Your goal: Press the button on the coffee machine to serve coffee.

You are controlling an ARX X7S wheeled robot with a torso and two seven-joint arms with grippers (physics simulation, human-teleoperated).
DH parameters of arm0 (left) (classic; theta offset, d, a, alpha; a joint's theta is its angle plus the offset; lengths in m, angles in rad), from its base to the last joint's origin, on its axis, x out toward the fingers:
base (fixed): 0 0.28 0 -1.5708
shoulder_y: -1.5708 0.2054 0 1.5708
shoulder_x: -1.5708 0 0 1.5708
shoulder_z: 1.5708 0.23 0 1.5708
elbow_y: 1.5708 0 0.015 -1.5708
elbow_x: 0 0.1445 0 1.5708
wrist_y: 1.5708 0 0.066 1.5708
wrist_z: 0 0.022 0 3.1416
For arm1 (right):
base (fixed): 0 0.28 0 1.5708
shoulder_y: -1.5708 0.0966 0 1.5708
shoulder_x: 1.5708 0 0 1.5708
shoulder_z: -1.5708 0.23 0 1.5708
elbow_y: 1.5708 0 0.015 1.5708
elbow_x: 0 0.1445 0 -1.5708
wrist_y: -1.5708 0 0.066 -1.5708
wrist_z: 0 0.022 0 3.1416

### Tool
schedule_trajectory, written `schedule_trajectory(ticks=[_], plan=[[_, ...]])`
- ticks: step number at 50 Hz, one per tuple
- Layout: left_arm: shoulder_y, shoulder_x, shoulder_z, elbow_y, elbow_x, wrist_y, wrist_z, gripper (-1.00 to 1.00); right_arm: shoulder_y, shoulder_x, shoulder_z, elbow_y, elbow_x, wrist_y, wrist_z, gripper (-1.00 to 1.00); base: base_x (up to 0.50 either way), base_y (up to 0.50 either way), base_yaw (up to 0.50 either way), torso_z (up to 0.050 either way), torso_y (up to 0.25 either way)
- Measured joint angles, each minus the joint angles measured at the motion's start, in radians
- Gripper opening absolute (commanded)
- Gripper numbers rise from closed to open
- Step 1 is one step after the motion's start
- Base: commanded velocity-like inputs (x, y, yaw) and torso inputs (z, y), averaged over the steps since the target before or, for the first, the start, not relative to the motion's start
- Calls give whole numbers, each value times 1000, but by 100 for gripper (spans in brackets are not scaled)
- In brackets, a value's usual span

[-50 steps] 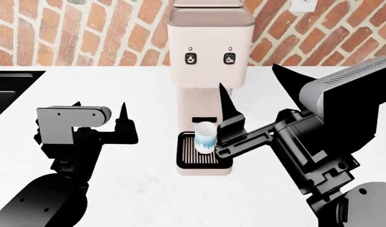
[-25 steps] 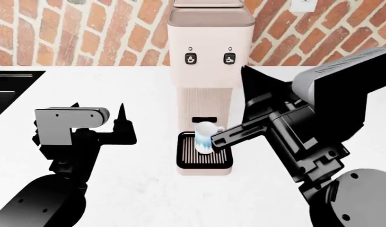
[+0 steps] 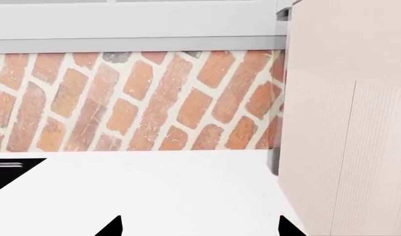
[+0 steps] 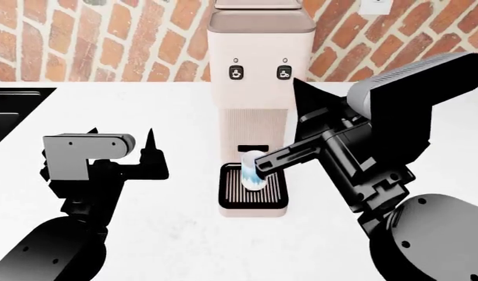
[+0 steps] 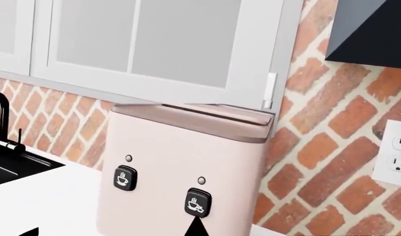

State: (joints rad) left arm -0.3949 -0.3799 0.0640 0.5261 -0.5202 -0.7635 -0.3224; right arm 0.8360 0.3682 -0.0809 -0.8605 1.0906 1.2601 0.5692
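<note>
The beige coffee machine (image 4: 259, 41) stands at the counter's back centre, with two dark cup-icon buttons, left (image 4: 236, 72) and right (image 4: 284, 72). A white and blue cup (image 4: 253, 171) stands on its black slatted drip tray (image 4: 255, 196). My right gripper (image 4: 269, 124) is open. One fingertip points up just right of the right button and the other finger crosses in front of the cup. In the right wrist view, one fingertip (image 5: 197, 225) sits just under the right button (image 5: 198, 203). My left gripper (image 4: 123, 133) is open and empty, left of the machine.
A black sink (image 4: 12, 111) lies at the counter's far left, with a dark faucet (image 5: 0, 110). A brick wall (image 3: 141, 98) runs behind the counter, with a white outlet (image 5: 394, 160) to the right of the machine. White glass-front cabinets (image 5: 155, 44) hang above.
My right arm has swung up and left toward the machine. Its upper fingertip rose from beside the column to near the right button. The left arm has not moved.
</note>
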Motion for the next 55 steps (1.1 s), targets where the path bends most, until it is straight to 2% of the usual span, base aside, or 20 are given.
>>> schedule_trajectory(ticks=[35,55], plan=[[8,-6,4,-17,-4,19,-2,100,15,15,-121,124,-168,-123,-86,-100,0,0,0,0,0],[10,-8,8,-24,-6,26,-5,100,13,25,-120,111,-147,-126,-70,-100,2,1,2,0,0]])
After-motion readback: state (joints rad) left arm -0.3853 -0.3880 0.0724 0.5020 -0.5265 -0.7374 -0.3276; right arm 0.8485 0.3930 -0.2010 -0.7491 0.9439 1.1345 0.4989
